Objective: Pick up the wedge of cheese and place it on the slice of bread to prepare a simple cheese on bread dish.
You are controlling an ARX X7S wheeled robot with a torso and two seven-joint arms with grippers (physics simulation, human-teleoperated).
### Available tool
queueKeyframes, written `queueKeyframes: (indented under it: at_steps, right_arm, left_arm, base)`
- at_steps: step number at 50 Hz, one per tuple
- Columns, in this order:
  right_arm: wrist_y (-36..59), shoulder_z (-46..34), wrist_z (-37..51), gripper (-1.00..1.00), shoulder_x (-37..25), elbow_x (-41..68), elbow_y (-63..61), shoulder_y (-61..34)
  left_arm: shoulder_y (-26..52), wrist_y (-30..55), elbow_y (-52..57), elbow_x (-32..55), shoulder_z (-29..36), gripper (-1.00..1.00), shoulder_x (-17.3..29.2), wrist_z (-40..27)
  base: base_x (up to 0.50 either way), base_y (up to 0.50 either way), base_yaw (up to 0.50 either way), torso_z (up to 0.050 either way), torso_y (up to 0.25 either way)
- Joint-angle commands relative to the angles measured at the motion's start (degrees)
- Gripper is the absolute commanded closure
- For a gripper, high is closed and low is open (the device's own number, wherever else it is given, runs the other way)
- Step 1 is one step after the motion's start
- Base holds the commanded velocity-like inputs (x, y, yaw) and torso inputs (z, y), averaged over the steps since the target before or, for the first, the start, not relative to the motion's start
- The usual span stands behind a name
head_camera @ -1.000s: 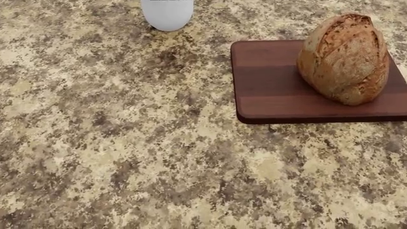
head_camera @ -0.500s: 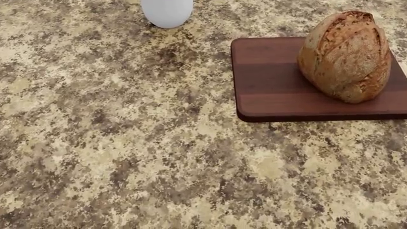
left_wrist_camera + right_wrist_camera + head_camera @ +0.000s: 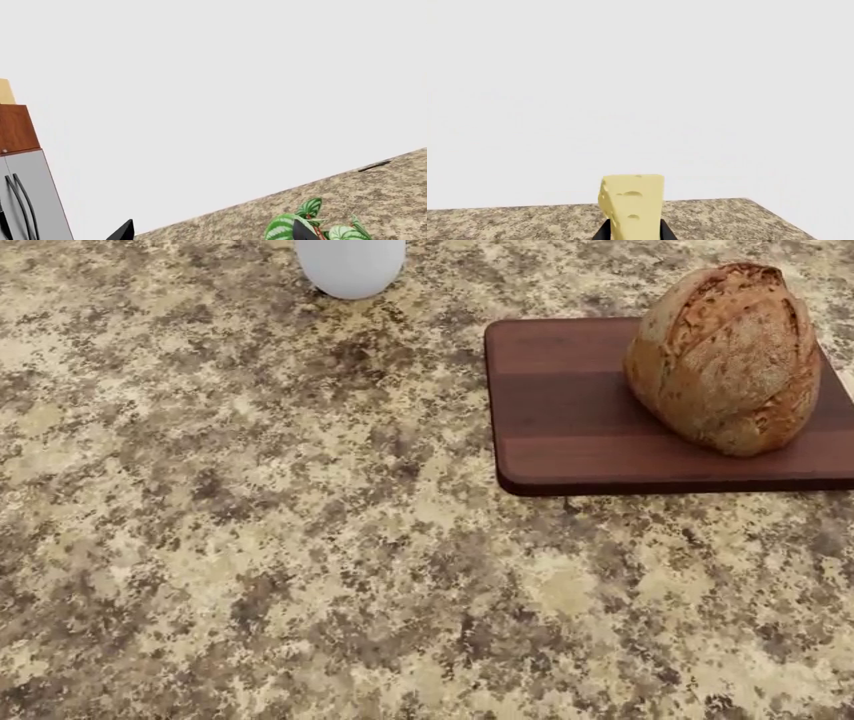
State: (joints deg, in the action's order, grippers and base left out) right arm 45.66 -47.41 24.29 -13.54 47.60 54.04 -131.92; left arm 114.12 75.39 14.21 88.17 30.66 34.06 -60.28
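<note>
From the left wrist camera, the left gripper (image 3: 212,231) showed only two dark fingertips well apart with nothing between them — the jaws stood spread. Just past one tip grew a green striped plant (image 3: 313,226) on the speckled countertop (image 3: 393,185), and off beyond the other tip stood a grey refrigerator (image 3: 30,200) under a wooden cabinet (image 3: 17,127).

In the head view neither arm showed. The slice of bread (image 3: 725,358) sat on the dark wooden board (image 3: 574,420), toward its right end, leaning slightly. A white rounded object (image 3: 351,265) stood well apart from the board at the far edge of the view.

From the right wrist camera, the right gripper (image 3: 632,231) was clamped on the wedge of cheese (image 3: 631,202) — the pale yellow piece, pitted with holes, stood upright between the dark fingers and rose above their tips, with countertop and blank wall behind it.
</note>
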Motion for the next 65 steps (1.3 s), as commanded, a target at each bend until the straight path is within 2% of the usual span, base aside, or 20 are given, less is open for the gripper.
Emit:
queueKeyframes:
  at_steps: [1, 22, 24, 36, 42, 49, 65]
  right_arm:
    - [-0.9, -0.1, -1.7, 1.00, 1.0, -2.0, 1.7, -0.1]
    - [4.6, 1.8, 0.0, 1.00, 0.0, -1.8, -2.2, -1.6]
    - [6.7, 2.1, 0.1, 1.00, -0.3, -1.1, -3.1, -1.4]
    - [21.8, 6.5, 7.9, 1.00, -6.3, 6.3, -17.8, 2.4]
    - [27.9, 8.6, 11.1, 1.00, -7.1, 9.8, -20.4, 3.3]
    - [30.4, 9.5, 12.9, 1.00, -7.8, 11.0, -20.3, 4.7]
    - [34.2, 8.0, 11.0, 1.00, -8.5, 12.8, -20.5, 6.9]
  left_arm:
    - [1.0, 0.2, 0.6, -1.0, 1.3, -1.00, -0.1, 2.0]
    - [1.3, -0.5, 0.3, 0.3, 1.5, -1.00, 0.2, 1.0]
    - [1.2, -0.5, -0.6, 1.3, 1.3, -1.00, 0.3, -0.5]
    - [1.2, -0.9, 0.1, 0.7, 2.0, -1.00, 0.6, 0.4]
    - [1.3, -1.1, 0.0, 0.9, 2.1, -1.00, 0.7, 0.1]
    - [1.2, -1.3, 0.0, 0.8, 2.4, -1.00, 0.8, 0.3]
    - [1.8, -1.5, -0.1, 1.1, 3.0, -1.00, 0.8, 0.2]
  base:
    - [0.00, 0.00, 0.00, 0.000, -0.090]
    - [0.00, 0.00, 0.00, 0.000, -0.127]
    - [0.00, 0.00, 0.00, 0.000, 0.000]
    - [0.00, 0.00, 0.00, 0.000, 0.000]
    - [0.00, 0.00, 0.00, 0.000, 0.000]
    - [0.00, 0.00, 0.00, 0.000, 0.000]
    - [0.00, 0.00, 0.00, 0.000, 0.000]
